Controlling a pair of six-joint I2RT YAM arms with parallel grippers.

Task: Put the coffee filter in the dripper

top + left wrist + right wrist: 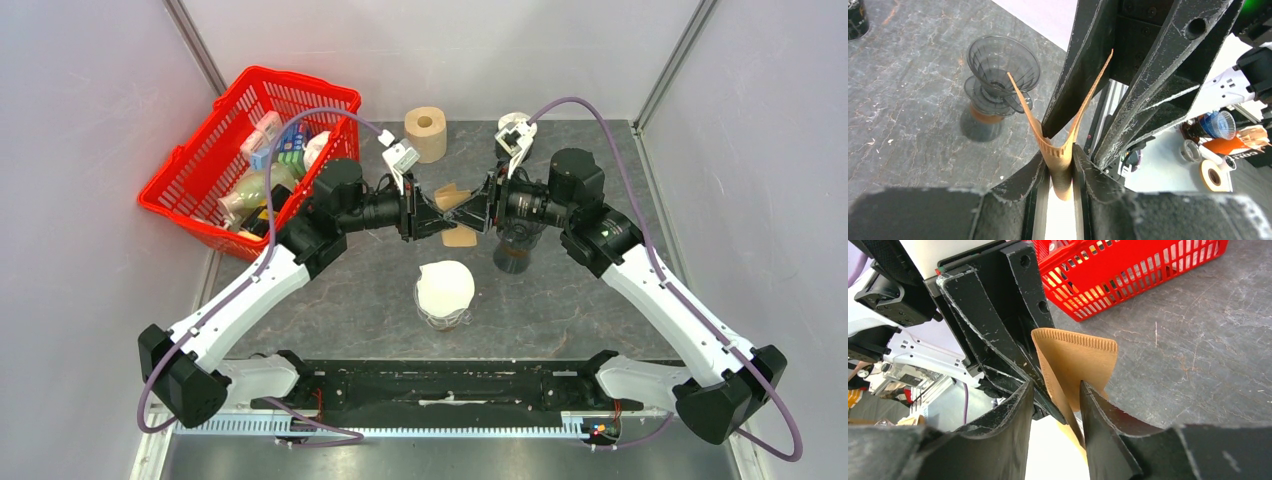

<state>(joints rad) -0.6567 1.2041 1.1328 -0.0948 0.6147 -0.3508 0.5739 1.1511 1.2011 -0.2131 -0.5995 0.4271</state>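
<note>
A brown paper coffee filter hangs in the air between my two grippers over the middle of the table. My left gripper is shut on its seamed end. The filter spreads into a V above those jaws. My right gripper is open. One of its fingers sits between the two paper layers, the other outside, so one layer lies between its fingers. The dark smoked dripper stands upright on a dark glass cup under the right wrist, and it also shows in the left wrist view.
A white stack of filters in a clear holder stands in front of the grippers. A red basket with groceries sits at the back left. A brown paper roll and a small white object stand at the back.
</note>
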